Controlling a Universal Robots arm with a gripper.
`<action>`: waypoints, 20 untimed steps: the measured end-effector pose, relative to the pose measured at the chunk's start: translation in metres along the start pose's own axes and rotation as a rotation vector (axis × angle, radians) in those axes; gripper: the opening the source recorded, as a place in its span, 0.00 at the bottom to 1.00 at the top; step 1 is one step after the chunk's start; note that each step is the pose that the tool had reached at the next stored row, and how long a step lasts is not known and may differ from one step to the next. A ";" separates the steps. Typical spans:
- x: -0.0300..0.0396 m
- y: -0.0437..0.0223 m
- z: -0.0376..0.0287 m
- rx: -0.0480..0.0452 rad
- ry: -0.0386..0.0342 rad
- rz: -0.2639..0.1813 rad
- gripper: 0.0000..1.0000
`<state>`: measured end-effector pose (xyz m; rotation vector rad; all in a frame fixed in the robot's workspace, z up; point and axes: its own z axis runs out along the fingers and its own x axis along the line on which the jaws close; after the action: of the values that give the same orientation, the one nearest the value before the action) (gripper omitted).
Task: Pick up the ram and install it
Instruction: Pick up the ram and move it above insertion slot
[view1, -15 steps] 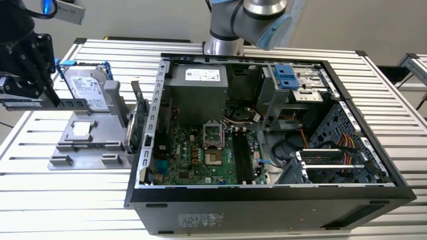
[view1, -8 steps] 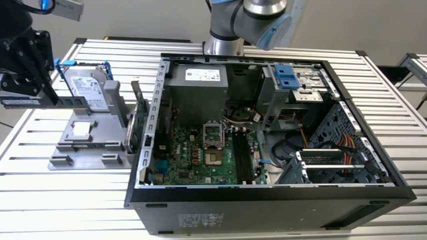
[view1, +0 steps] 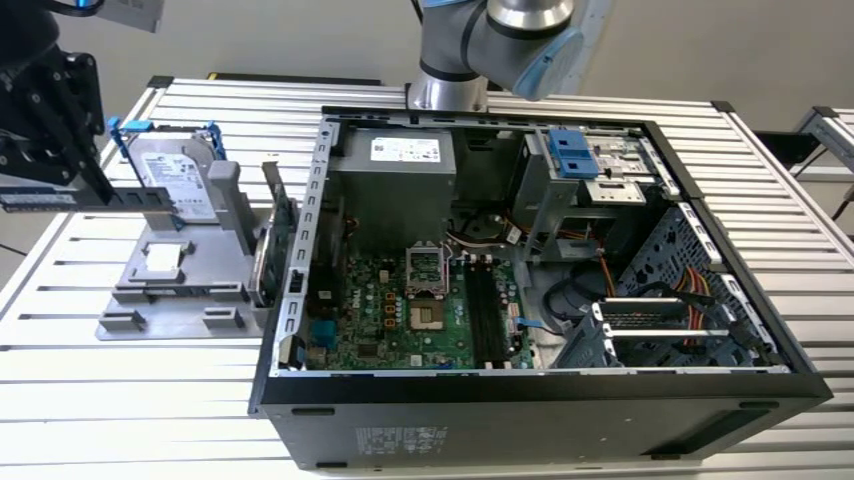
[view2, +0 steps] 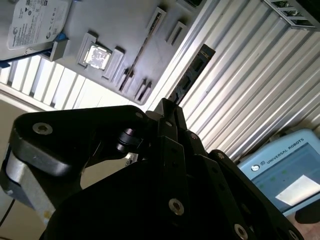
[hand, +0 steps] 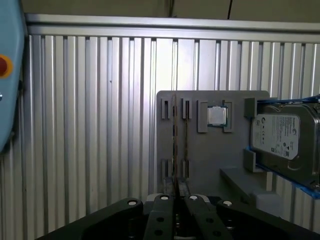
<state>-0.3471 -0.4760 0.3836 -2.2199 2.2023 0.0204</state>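
Slatted tabletop | hand clamps ram, clear of grey fixture | carrying | next: square it over motherboard slots

The ram is a slim, flat, long stick. The face that shows in the exterior view is dark grey. It is pinched between the fingertips of the pincer and hangs in the air, touching nothing else. In the exterior view its long axis lies about level, below the pincer's body, and it stands on its long edge with its flat faces toward the finger pads. In the first wrist view the ram shows edge-on as a thin brownish line running straight out from between the fingertips. In the second wrist view the ram looks dark and juts well past the tips, with its far end cut square.
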 end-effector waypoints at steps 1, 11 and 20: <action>0.0000 0.0000 -0.0004 0.0001 0.0000 0.000 0.00; -0.0001 -0.0001 -0.0018 0.0000 0.0000 0.000 0.00; -0.0010 -0.0069 -0.0017 0.0000 0.0000 0.000 0.00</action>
<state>-0.3402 -0.4749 0.3853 -2.2200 2.2022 0.0204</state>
